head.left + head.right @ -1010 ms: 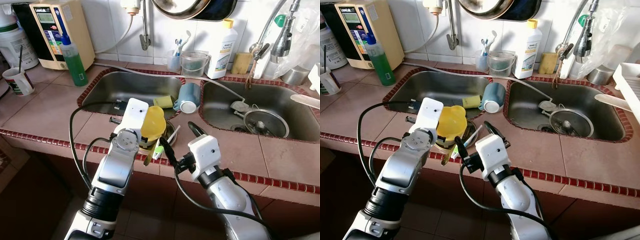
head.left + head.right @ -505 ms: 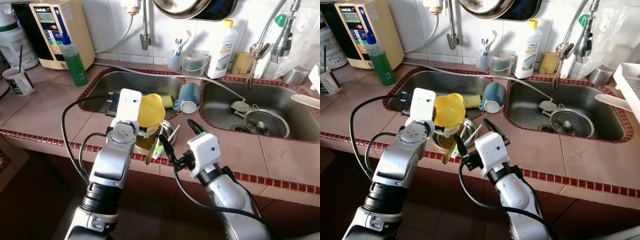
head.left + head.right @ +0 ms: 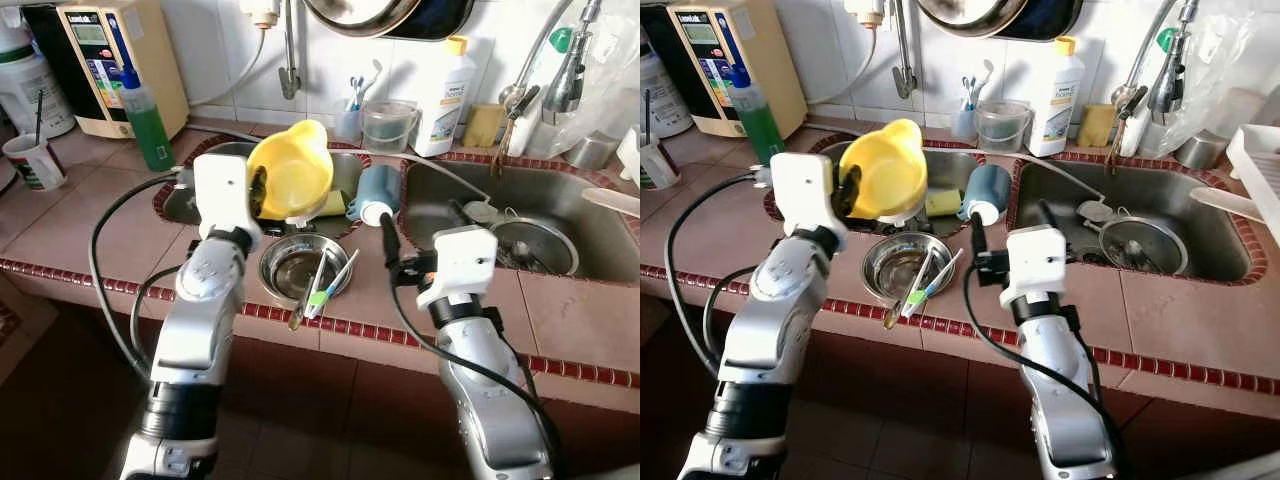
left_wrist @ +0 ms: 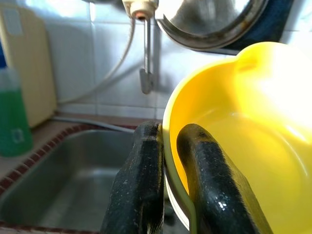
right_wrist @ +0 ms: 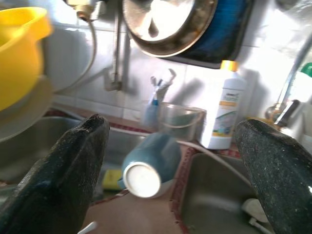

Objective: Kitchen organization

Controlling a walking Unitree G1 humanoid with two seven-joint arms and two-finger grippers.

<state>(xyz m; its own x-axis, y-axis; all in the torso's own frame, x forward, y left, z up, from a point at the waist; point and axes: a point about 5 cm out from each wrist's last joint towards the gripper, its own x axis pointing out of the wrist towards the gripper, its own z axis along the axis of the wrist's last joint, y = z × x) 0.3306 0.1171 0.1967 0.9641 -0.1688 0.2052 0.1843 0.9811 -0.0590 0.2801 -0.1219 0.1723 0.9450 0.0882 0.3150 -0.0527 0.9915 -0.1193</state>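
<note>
Lifted clear of the steel bowl [image 3: 303, 268] on the tabletop [image 3: 90, 225], the yellow jug [image 3: 292, 170] is hanging over the sink [image 3: 190, 200], left gripper [image 4: 163, 161] fingers pinching its thin rim — light, stiff, likely slippery — while the right gripper [image 5: 170, 161] is gaping empty.

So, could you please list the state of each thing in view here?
Left gripper: shut on yellow bowl's rim.
Yellow bowl: lifted, tilted above left sink.
Right gripper: open, empty.
Steel bowl: upright on counter, holding utensils.
Blue mug: on its side.
</note>
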